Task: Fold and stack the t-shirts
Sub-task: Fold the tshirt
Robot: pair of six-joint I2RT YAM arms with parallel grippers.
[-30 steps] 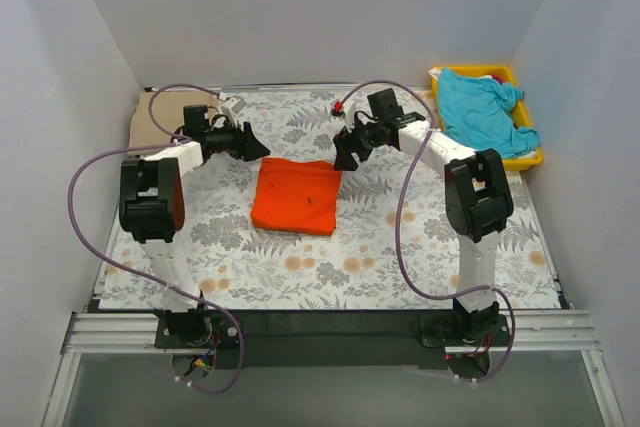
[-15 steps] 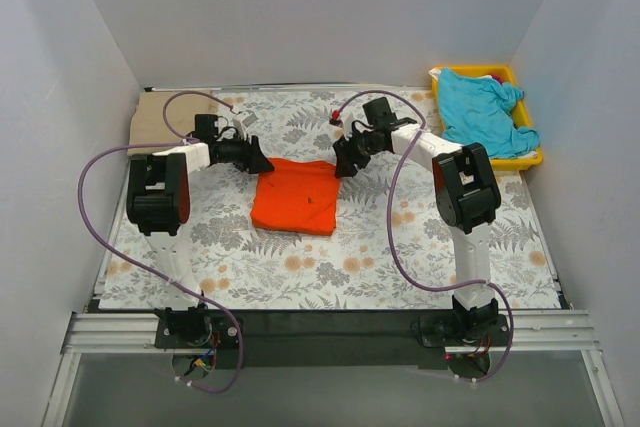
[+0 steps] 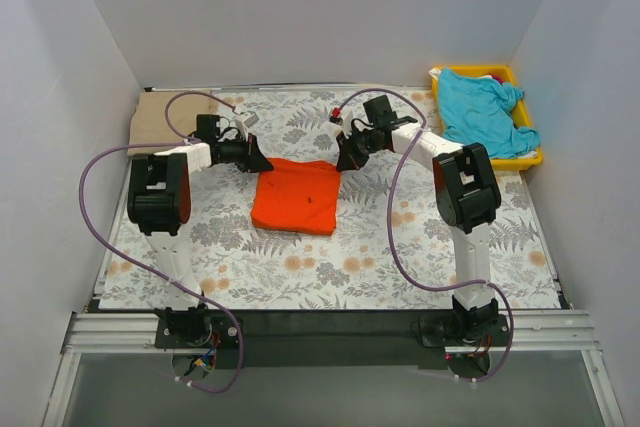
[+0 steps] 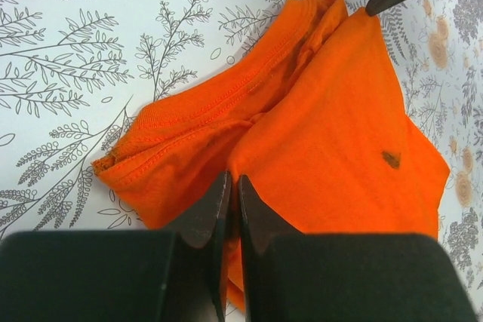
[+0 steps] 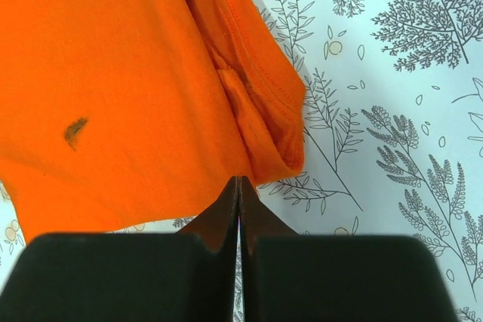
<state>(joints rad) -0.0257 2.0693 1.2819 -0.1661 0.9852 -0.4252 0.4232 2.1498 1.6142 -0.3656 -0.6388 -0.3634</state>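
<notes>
The orange-red t-shirt (image 3: 295, 197) lies folded into a rectangle at the table's middle. My left gripper (image 3: 262, 163) is at its far left corner. In the left wrist view that gripper (image 4: 232, 180) is shut with a fold of the orange cloth (image 4: 339, 118) pinched between the jaws. My right gripper (image 3: 343, 161) is at the far right corner, shut (image 5: 239, 180) at the shirt's edge (image 5: 151, 111), with nothing between the jaws. A turquoise t-shirt (image 3: 482, 112) is heaped in the tray. A tan cardboard sheet (image 3: 150, 115) lies flat at the far left.
The yellow tray (image 3: 530, 157) stands at the back right against the right wall. The fern and flower printed cloth (image 3: 330, 267) covers the table. White walls close in the left, back and right sides. Purple cables loop beside both arms.
Both grippers have moved in onto the orange shirt's far corners and gone from open to shut. The shirt itself has not visibly shifted.
</notes>
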